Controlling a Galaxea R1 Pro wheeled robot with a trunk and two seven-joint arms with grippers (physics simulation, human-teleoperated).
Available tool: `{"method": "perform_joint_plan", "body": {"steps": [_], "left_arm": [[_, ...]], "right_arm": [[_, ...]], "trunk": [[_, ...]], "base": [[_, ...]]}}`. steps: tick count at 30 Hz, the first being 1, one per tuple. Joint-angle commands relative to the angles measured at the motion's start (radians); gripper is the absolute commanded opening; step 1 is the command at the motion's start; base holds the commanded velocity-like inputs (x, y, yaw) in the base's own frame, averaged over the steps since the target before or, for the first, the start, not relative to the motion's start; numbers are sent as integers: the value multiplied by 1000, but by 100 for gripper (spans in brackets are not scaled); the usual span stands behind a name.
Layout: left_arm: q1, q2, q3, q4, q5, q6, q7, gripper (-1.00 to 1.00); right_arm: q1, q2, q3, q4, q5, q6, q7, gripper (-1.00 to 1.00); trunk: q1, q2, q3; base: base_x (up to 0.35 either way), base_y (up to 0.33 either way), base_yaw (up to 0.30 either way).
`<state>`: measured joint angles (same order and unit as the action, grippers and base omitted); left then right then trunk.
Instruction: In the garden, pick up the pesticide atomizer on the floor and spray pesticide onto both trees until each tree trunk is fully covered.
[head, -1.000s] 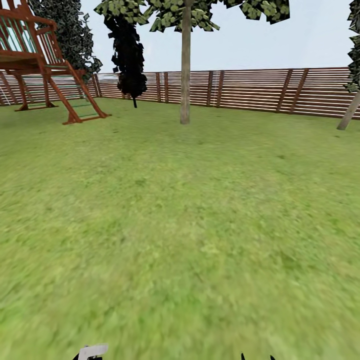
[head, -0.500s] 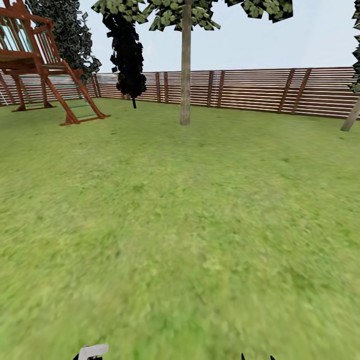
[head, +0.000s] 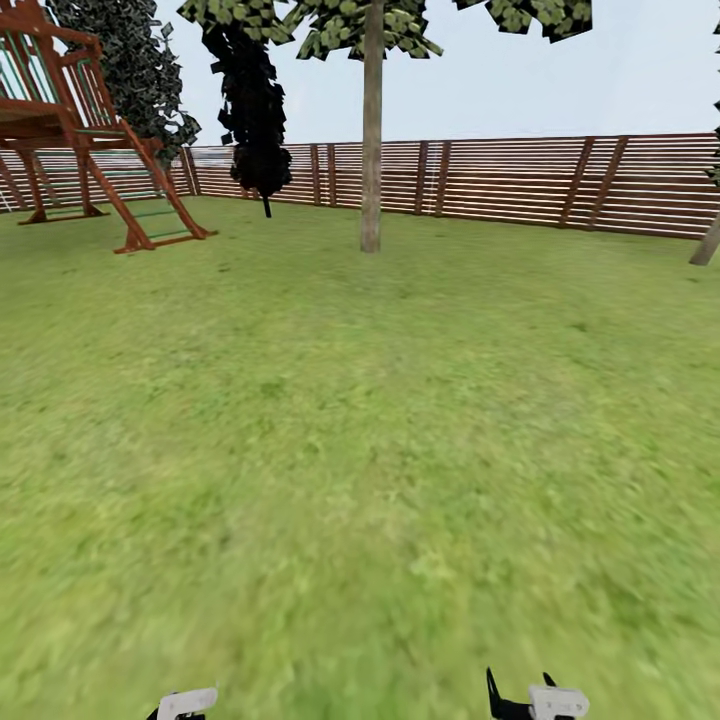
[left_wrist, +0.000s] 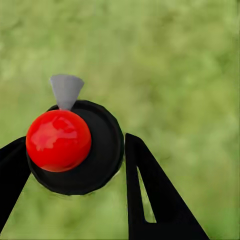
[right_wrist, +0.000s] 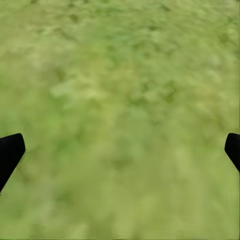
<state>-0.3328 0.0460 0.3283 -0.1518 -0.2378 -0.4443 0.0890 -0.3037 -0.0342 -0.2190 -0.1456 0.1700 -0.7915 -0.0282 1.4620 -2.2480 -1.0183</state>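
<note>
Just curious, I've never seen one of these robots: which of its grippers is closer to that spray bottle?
Left. The left gripper has its fingers on either side of the pesticide atomizer, apparently gripping it. The right gripper hangs open above bare grass, with no bottle near.

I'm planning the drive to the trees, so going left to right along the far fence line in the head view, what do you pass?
Wooden play frame → dark narrow tree → upright tree trunk → long stretch of slatted fence → leaning tree trunk at the right edge.
</note>
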Motion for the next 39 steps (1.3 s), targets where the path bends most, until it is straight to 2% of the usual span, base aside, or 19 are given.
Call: {"method": "perform_joint_plan", "body": {"steps": [1, 39], "left_arm": [[0, 1, 0, 0, 0, 0, 0, -100], [0, 2, 1, 0, 0, -1, 0, -100]], "right_arm": [[0, 0, 1, 0, 0, 0, 2, 100], [0, -3, 3, 0, 3, 0, 7, 100]], "trunk": [[0, 0, 0], [0, 0, 0]], "base": [[339, 0, 0], [339, 0, 0]]}}
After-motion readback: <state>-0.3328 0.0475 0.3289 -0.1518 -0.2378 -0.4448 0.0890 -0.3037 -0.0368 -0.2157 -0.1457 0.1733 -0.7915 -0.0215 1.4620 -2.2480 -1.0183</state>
